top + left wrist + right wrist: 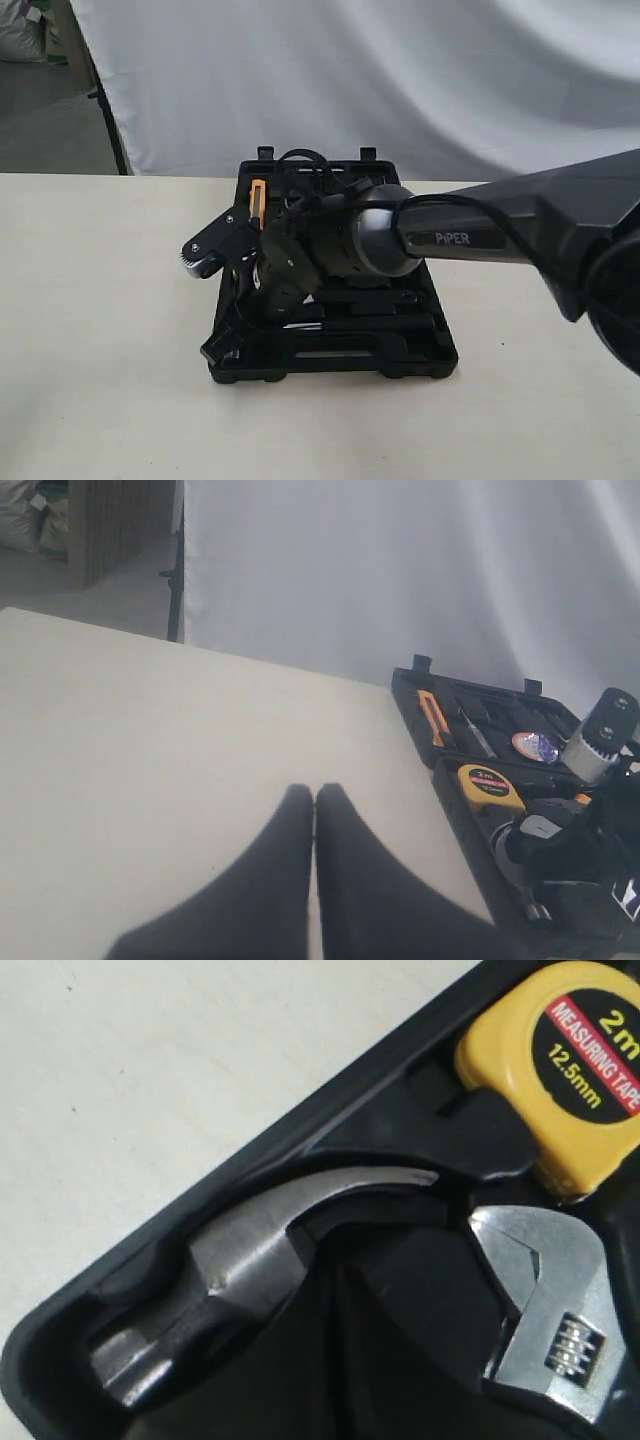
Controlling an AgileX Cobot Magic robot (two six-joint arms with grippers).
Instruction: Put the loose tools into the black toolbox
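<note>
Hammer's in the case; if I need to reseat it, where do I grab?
Probably mid-head on the hammer, at the claw's base, from straight above, jaws across it: it lies flat in its toolbox recess, gaps show either side, and the handle is hidden.

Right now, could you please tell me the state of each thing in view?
toolbox: open, flat on the table.
hammer: head seated in its toolbox recess.
wrench: lying in the toolbox beside the hammer.
tape measure: in the toolbox.
left gripper: shut, empty, above the table.
right gripper: over the toolbox; shut, empty.
</note>
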